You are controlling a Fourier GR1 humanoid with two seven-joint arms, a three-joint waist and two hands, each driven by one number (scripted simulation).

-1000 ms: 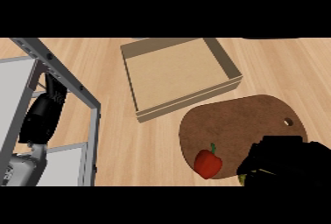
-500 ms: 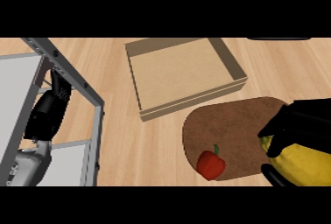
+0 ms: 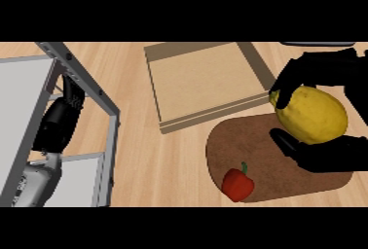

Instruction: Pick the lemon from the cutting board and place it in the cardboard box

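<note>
A large yellow lemon is held in the air at the right, with my right hand shut on it; black fingers curl over its top and the thumb lies beneath. It hangs over the far right part of the brown cutting board, just right of the cardboard box. The box lies open and shallow at the top centre, with nothing in it. My left hand rests at the left edge with its fingers pointing up, behind a metal frame.
A red bell pepper lies on the board's near left edge. A grey metal frame with pale panels fills the left side. Bare wooden counter lies between the frame and the board.
My right hand has risen from the board with the lemon in it and moved up and toward the box. The pepper and the left hand have stayed put.
</note>
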